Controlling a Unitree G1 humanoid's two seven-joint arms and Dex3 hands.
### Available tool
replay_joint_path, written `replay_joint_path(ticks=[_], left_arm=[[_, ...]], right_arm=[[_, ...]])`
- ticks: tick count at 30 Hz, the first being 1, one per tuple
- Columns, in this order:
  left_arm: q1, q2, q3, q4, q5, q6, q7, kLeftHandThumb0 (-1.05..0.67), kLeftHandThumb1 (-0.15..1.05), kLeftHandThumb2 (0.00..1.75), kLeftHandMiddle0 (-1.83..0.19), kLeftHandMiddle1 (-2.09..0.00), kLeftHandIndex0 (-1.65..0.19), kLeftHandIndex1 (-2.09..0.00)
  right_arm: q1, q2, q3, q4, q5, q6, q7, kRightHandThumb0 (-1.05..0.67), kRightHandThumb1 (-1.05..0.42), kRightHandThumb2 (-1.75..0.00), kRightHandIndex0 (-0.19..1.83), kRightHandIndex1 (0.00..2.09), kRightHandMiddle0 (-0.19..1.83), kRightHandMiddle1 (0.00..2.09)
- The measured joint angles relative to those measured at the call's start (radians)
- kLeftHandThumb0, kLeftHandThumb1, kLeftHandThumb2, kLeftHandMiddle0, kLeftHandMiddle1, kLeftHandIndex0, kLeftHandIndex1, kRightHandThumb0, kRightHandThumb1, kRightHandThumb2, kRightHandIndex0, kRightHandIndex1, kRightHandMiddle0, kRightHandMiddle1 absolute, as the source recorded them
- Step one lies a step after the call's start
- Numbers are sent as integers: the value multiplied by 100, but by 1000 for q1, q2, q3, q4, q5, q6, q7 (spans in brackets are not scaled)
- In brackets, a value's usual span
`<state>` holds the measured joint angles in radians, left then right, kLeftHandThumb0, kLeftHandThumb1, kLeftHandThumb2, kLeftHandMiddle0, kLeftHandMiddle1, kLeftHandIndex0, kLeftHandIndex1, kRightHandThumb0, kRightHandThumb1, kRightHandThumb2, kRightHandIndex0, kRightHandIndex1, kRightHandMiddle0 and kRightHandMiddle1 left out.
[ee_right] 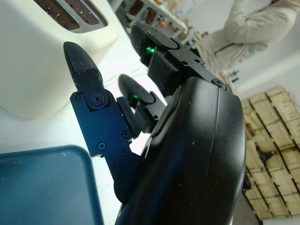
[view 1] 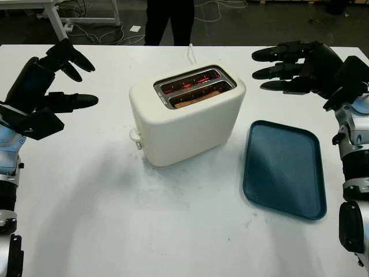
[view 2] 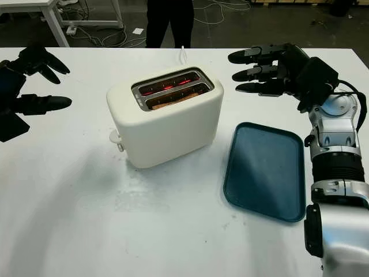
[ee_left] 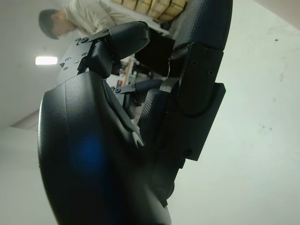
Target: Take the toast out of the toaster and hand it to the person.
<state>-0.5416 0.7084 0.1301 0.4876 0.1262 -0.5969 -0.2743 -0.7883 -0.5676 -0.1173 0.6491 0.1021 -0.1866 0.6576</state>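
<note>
**Both hands raised, toast not yet reached**

The left hand (view 1: pixel 55 81) is held open above the table (view 1: pixel 115 231), well to the left of the toaster (view 1: pixel 187 112), with nothing in it. Its place well apart from the toaster suggests a waiting pose rather than an approach.

The toaster is set near the middle of the table, turned at an angle so that its two slots face upward and are open to a reach from above. Red glow is seen inside both slots. The toast (view 1: pixel 193 99) is seen as a brown edge low in the nearer slot, barely raised, so a grasp would probably have to be made from directly above with the fingertips.

A blue tray (view 1: pixel 282 167) is laid flat just to the right of the toaster, bare.

The right hand (view 1: pixel 288 66) is held open and empty above the table beyond the tray, its fingers pointed toward the toaster; it is judged the likelier hand for the pick.

A person (view 1: pixel 169 20) is stood at the far side of the table, placed to receive the toast.
</note>
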Motion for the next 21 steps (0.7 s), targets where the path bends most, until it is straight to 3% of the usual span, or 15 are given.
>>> replay_joint_path(ticks=[21], left_arm=[[0, 0, 0, -2, 0, 1, 0, -95, 92, 16, -27, -161, -16, -149]], right_arm=[[0, 0, -1, 1, 0, 0, 1, -42, -71, 0, 80, 27, 83, 0]])
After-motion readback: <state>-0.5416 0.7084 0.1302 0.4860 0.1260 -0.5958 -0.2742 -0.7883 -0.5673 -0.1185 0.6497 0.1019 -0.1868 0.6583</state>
